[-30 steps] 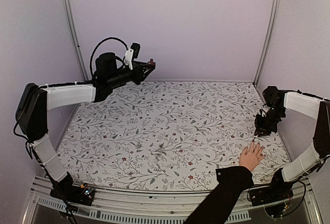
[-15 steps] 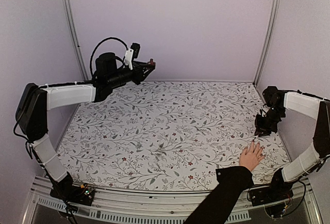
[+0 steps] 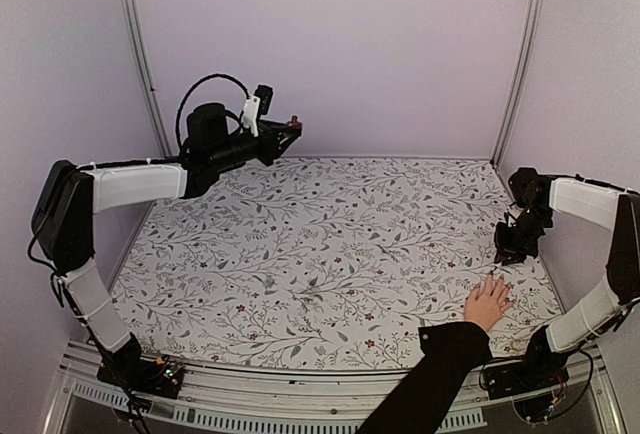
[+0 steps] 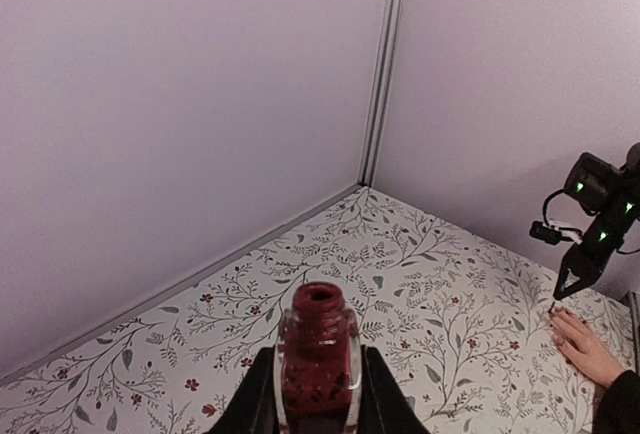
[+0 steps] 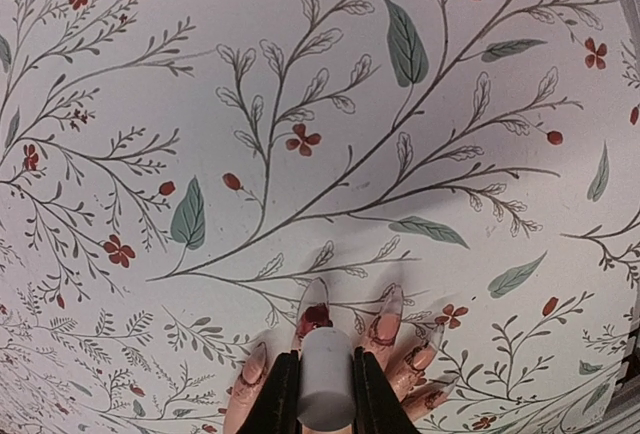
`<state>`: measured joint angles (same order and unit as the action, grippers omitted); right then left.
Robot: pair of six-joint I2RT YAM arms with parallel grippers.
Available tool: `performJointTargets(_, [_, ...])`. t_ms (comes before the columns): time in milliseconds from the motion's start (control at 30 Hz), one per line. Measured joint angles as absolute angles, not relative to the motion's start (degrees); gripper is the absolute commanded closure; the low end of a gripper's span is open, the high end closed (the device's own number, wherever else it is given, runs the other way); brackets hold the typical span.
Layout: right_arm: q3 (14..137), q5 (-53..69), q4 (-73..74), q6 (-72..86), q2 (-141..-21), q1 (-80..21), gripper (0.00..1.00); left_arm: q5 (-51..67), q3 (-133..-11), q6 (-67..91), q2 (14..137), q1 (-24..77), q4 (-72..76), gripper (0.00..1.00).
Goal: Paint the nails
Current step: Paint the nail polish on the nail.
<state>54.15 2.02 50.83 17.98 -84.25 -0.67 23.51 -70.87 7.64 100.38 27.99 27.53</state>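
A light-skinned hand [image 3: 487, 303] with a black sleeve lies flat on the floral table at the front right. Its long nails [image 5: 313, 306] show in the right wrist view, one smeared with dark red. My right gripper [image 5: 326, 394] is shut on the white brush cap [image 5: 327, 376] and holds it straight above that nail; it stands just beyond the fingertips in the top view [image 3: 512, 251]. My left gripper [image 4: 318, 404] is shut on the open dark-red polish bottle [image 4: 318, 366], held high at the back left [image 3: 291, 124].
The floral table cover [image 3: 330, 244] spans the cell, walled by lilac panels. A metal upright [image 3: 518, 54] stands at the back right corner. The right table edge runs close beside the right gripper.
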Motion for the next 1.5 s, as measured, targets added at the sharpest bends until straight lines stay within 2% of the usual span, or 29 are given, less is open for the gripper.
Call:
performJointTargets(600, [54.3, 2.0, 49.9, 18.0, -85.6, -0.7, 1.0, 23.5, -70.9, 8.1, 100.9, 28.0, 27.5, 1.0])
performJointTargets(1233, [59.7, 2.0, 51.5, 17.5, -85.6, -0.7, 1.0, 23.7, -70.8, 8.2, 100.9, 28.0, 27.9, 1.0])
performJointTargets(1500, [58.0, 2.2, 53.2, 18.4, -80.9, -0.7, 1.0, 24.9, -70.0, 8.2, 100.9, 28.0, 28.9, 1.0])
